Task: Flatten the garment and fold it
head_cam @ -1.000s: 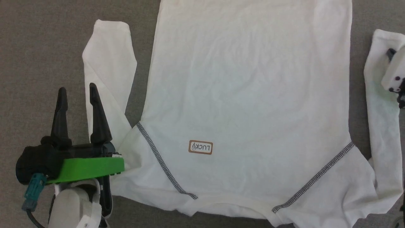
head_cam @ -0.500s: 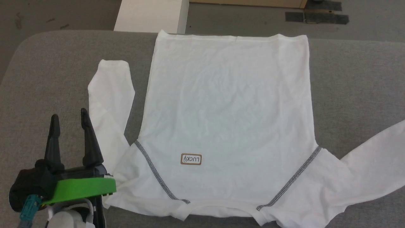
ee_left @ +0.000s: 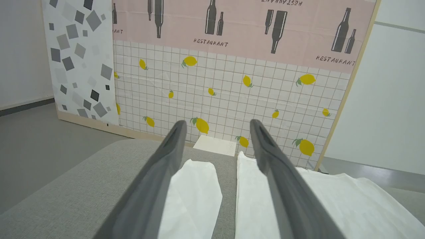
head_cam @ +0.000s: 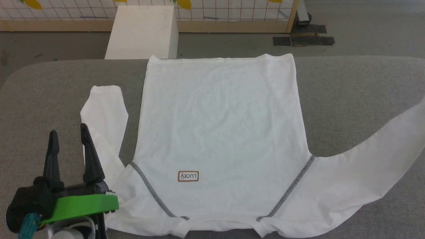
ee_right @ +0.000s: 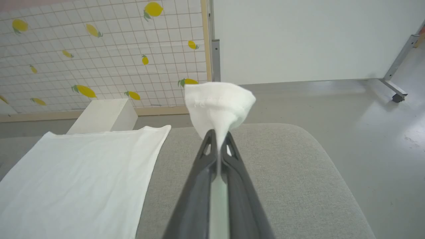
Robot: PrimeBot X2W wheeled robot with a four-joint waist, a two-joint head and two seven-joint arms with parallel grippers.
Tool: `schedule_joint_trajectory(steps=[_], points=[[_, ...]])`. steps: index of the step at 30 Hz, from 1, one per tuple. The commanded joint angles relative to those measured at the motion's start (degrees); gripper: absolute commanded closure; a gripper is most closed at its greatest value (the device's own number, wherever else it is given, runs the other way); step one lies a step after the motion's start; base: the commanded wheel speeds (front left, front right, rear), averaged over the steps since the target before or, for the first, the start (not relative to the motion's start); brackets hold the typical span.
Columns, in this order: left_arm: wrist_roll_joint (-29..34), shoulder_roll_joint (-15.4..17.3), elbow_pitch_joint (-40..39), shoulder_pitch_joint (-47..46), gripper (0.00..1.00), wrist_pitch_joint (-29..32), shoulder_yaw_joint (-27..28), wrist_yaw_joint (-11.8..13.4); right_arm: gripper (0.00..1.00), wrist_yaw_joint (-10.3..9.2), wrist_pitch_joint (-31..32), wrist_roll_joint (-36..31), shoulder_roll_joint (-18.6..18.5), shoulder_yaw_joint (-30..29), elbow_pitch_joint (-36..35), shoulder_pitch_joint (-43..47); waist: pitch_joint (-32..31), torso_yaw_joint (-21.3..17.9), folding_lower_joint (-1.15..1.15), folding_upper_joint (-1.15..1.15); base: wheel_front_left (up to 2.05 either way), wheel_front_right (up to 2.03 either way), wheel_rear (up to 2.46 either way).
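On the grey table (head_cam: pixel 348 99), the garment (head_cam: pixel 219 132) lies hem away.

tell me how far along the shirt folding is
Done: the shirt lies flat on the grey table, its left sleeve alongside. In hand: the right end effector is shut on the cuff of the right sleeve, stretched outward. The left end effector hovers open by the left sleeve. Left: laying the right sleeve down, then every fold; none is made yet.

The garment (head_cam: pixel 219 132) lies spread on a grey table (head_cam: pixel 358 99).
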Motion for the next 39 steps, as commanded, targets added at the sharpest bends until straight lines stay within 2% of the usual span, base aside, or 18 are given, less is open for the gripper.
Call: schedule_joint_trajectory(steps=[1,6,10,14,18,24,29,30,31,35,39], points=[[0.2,-0.3,0.1,0.0,0.00,-0.3,-0.1,-0.2,1.00,-0.09,0.5,1.5,0.1,2.8,-1.6,0.9,-0.1,0.3,0.00,0.00,0.00,0.00,0.00],[0.5,-0.3,0.1,0.0,0.00,-0.3,-0.3,-0.3,1.00,-0.09,2.2,5.1,2.1,18.0,-5.8,-0.2,-0.3,1.0,0.00,0.00,0.00,0.00,0.00],[0.5,-0.3,0.2,0.1,0.00,-0.3,-0.4,-0.4,1.00,-0.09,2.9,7.1,4.1,29.3,-4.4,-1.8,0.0,1.8,0.00,0.00,0.00,0.00,0.00],[0.1,-0.3,0.8,-0.8,0.00,-0.3,-1.4,-0.6,1.00,-0.09,1.8,8.7,7.3,39.8,0.7,-4.4,0.9,3.9,0.00,0.00,0.00,0.00,0.00],[-0.3,-0.3,1.2,-1.5,0.00,-0.3,-2.3,-0.5,1.00,-0.09,-0.7,8.6,9.9,47.1,7.4,-8.2,2.0,6.3,0.00,0.00,0.00,0.00,0.00],[-0.8,-0.3,1.7,-2.0,0.00,-0.3,-3.0,0.1,1.00,-0.09,-3.7,8.9,13.2,56.2,17.6,-12.6,4.0,9.6,0.00,0.00,0.00,0.00,0.00],[-1.4,-0.3,1.7,-2.3,0.00,-0.3,-3.2,0.4,1.00,-0.09,-3.2,9.0,14.1,62.2,25.5,-14.7,5.5,11.0,0.00,0.00,0.00,0.00,0.00],[-1.5,-0.3,1.7,-2.5,0.00,-0.3,-3.1,0.5,0.80,-0.09,-2.9,9.0,14.2,63.3,26.8,-15.1,5.8,11.0,0.00,0.00,0.00,0.00,0.00],[-1.6,-0.3,1.7,-2.6,0.00,-0.3,-3.1,0.6,0.00,-0.09,-2.6,9.2,14.2,64.1,27.6,-15.3,5.9,11.0,0.00,0.00,0.00,0.00,0.00],[-1.6,-0.3,1.8,-2.6,0.00,-0.3,-2.7,0.9,0.00,-0.09,-5.7,11.3,14.3,63.6,27.6,-16.9,5.9,10.1,0.00,0.00,0.00,0.00,0.00],[-0.7,-0.3,2.1,-2.6,0.00,-0.3,-2.3,0.4,0.00,-0.09,-12.8,13.0,13.7,56.8,23.7,-17.7,4.6,8.2,0.00,0.00,0.00,0.00,0.00]])
